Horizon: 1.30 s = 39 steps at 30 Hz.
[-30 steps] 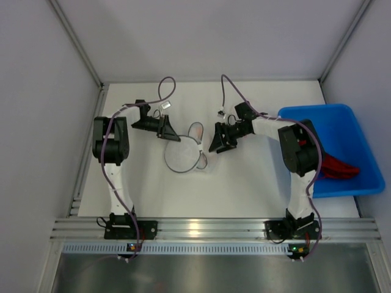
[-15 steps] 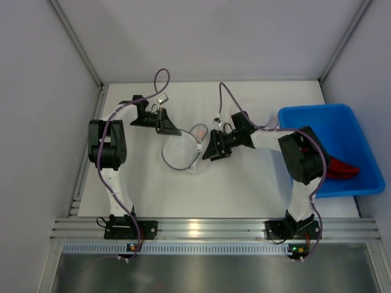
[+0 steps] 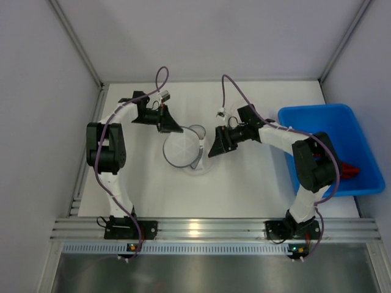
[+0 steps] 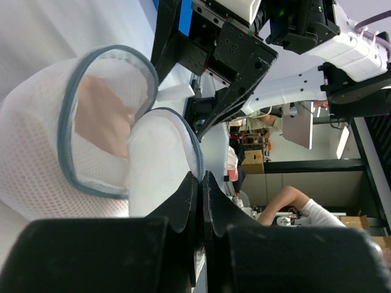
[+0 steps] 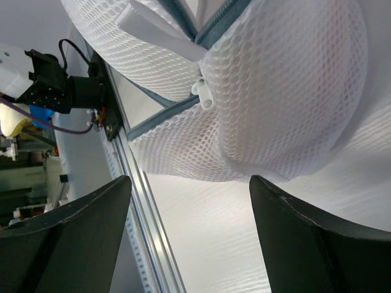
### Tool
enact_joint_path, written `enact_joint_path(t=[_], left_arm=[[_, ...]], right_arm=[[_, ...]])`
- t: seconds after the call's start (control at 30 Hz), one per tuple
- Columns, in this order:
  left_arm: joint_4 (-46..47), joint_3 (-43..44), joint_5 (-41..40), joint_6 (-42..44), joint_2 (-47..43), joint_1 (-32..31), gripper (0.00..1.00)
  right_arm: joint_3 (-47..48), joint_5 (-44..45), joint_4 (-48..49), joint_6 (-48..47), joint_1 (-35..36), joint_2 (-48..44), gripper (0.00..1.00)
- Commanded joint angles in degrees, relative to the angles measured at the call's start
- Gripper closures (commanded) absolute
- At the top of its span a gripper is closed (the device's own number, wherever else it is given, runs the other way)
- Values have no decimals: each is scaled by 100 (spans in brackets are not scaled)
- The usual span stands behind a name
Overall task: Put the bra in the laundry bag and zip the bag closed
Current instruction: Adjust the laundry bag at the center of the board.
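Fingers [image 4: 183,204] of the left gripper [image 4: 200,180] pinched the laundry bag [image 4: 36,159] rim, right gripper [image 5: 189,180] sat spread by the zipper pull [image 5: 204,91]. Pretty sure the bra [image 4: 101,116] was already inside, zip still undone.

Boxed in on three sides by pale grey panels: left wall [image 3: 36,122], far wall [image 3: 208,36], right wall [image 3: 372,67]. Joined at the far corners by slanting aluminium posts [image 3: 76,43]. Based on a white surface [image 3: 244,189], matt, evenly lit, with only soft shadows. Edged along the near side by a ribbed aluminium rail [image 3: 201,229], catching a bright glint at its middle. Nearer still, a dull grey metal sheet [image 3: 201,274]. From the left wrist view, a lit room beyond, with a cardboard box [image 4: 253,163].
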Motion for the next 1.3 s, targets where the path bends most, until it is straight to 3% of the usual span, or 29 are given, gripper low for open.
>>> enact_joint_path(t=[0.0, 0.33, 0.97, 1.1, 1.27], left_arm=[[-34, 73, 1258, -382, -385, -5, 100], [-69, 179, 1267, -1348, -122, -5, 100], [-87, 697, 1284, -1710, 528, -647, 100], [-96, 890, 1284, -1658, 730, -656, 100], [-78, 1224, 1258, -1490, 976, -647, 100]], right_arm=[[434, 10, -459, -604, -148, -189, 21], [1110, -184, -126, -323, -183, 215, 21], [1226, -1054, 1613, 1198, 54, 884, 23], [945, -1150, 1896, 1365, 116, 778, 33], [804, -1203, 1809, 1269, 134, 655, 60]])
